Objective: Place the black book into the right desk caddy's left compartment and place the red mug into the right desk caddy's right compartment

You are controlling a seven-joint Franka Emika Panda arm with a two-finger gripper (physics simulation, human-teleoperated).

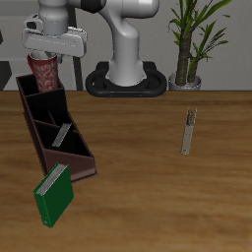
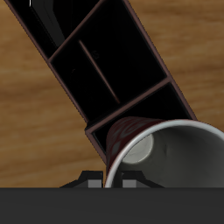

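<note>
1. The tool (image 1: pixel 45 61) hangs at the caddy's far end, closed on the red mug (image 1: pixel 45 73); judging by that position, the mug is being carried to the squarish right compartment (image 1: pixel 32 91) directly beneath it.
2. The red mug hangs upright, mouth up, just over the compartment's rim; in the wrist view its pale grey inside (image 2: pixel 175 162) faces the camera, so its axis runs along the tool's own line. I cannot tell whether its base touches the caddy floor yet.
3. The right desk caddy (image 1: pixel 79 157) stretches away from the tool toward the counter's (image 1: pixel 157 197) front edge, its long axis on a diagonal; the narrow left compartment (image 1: pixel 49 118) lies at the end farthest from the tool.
4. A green book (image 1: pixel 55 194) leans at the caddy's end farthest from the tool.
5. The black book (image 1: pixel 187 132) sits in the caddy's left compartment, well apart from the tool, thin edge showing; it is already placed.
</note>
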